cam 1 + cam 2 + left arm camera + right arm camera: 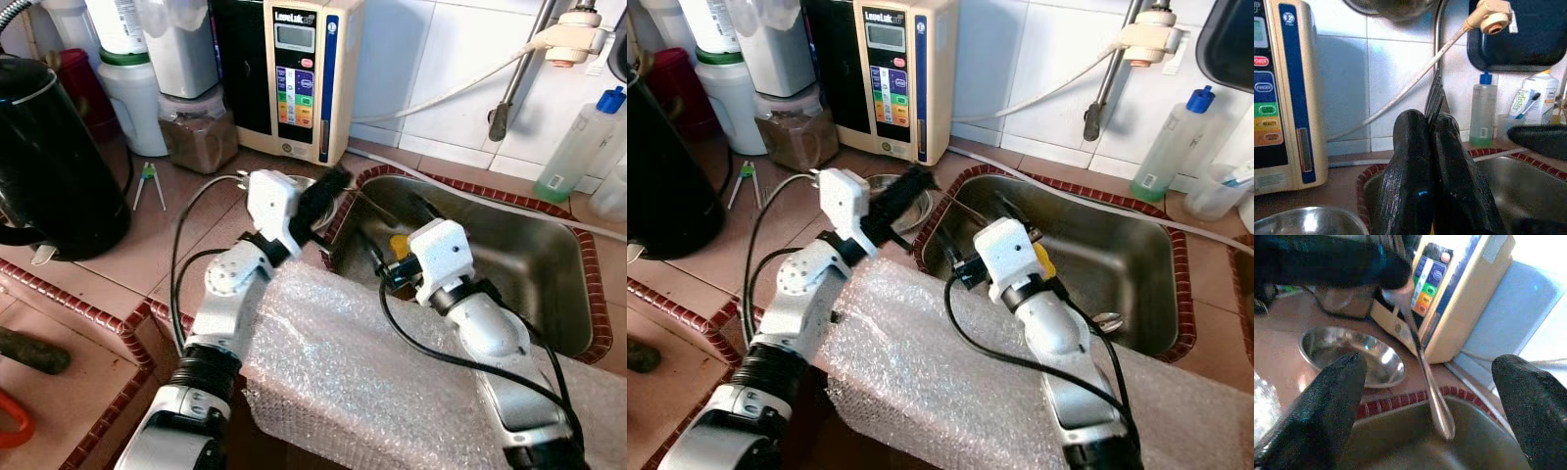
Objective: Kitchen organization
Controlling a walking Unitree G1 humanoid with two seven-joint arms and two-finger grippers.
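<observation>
My left gripper (328, 191) is shut on a metal fork over the counter's edge by the sink (549, 264). The fork's tines (1435, 95) stick up between the closed fingers (1410, 186), and its handle (1430, 387) slants down over the sink rim. My right gripper (985, 230) stands open over the sink, facing the fork, with its fingers (1327, 401) wide apart on either side of the handle and not touching it. A steel bowl (1352, 352) sits on the counter just behind the left gripper.
A beige water ioniser (299, 73) stands against the tiled wall. A black kettle (49, 157) and a jar (201, 132) are at the left. Bubble wrap (372, 372) covers the counter's front edge. A yellow item (1043, 259) and a spoon (1107, 318) lie in the sink.
</observation>
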